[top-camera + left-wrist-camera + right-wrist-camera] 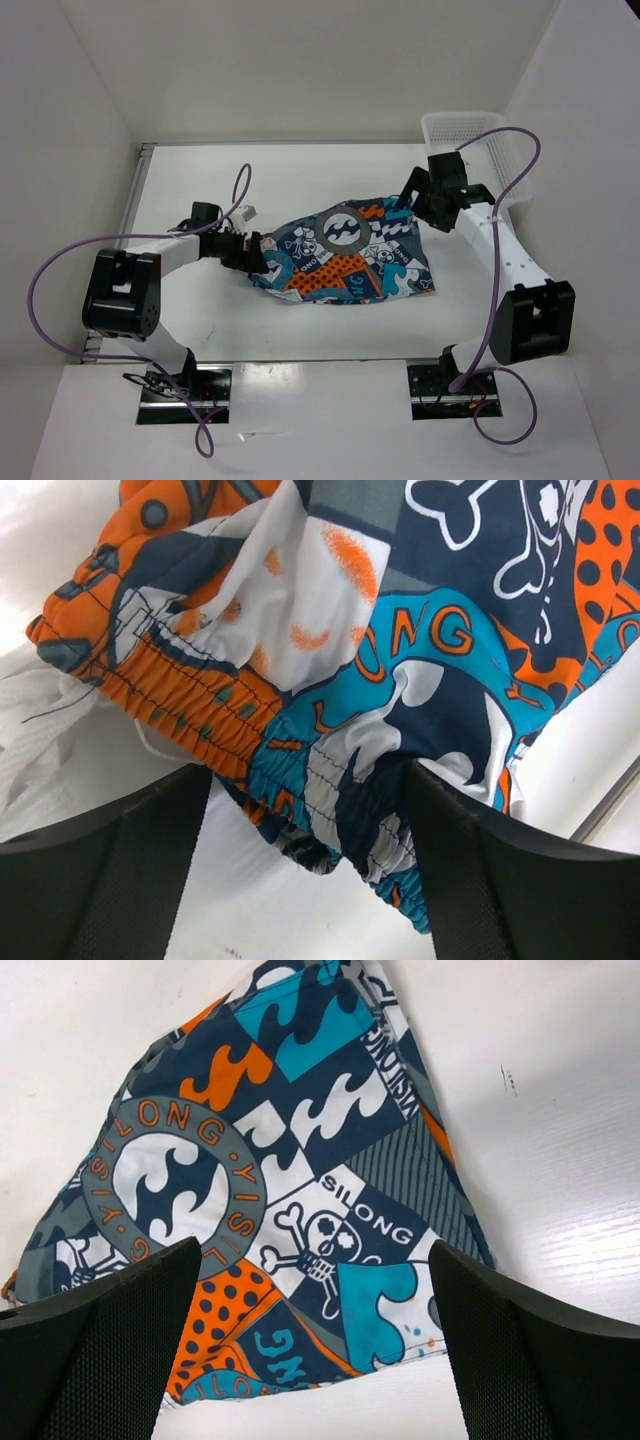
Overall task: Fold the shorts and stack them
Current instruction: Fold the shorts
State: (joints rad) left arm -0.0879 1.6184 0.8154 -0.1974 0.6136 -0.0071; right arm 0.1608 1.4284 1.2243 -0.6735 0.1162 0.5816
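Observation:
The shorts (pixel 345 255) lie bunched in a rough fold at the middle of the table, round wave logo up. My left gripper (pixel 252 252) is at their left end, open. In the left wrist view the elastic waistband (pixel 330 780) sags between the wide-apart fingers (pixel 500 880), brushing the right one, with my left gripper (pixel 310 880) not clamped on it. My right gripper (pixel 405 205) hovers at the shorts' far right corner, open. In the right wrist view the skull print (pixel 330 1240) shows between the spread fingers of my right gripper (pixel 315 1360), and nothing is held.
A white plastic mesh basket (pixel 452 121) stands at the back right corner, just behind the right arm. White walls close in the table on three sides. A bit of white mesh lining (pixel 35 730) sticks out beside the waistband.

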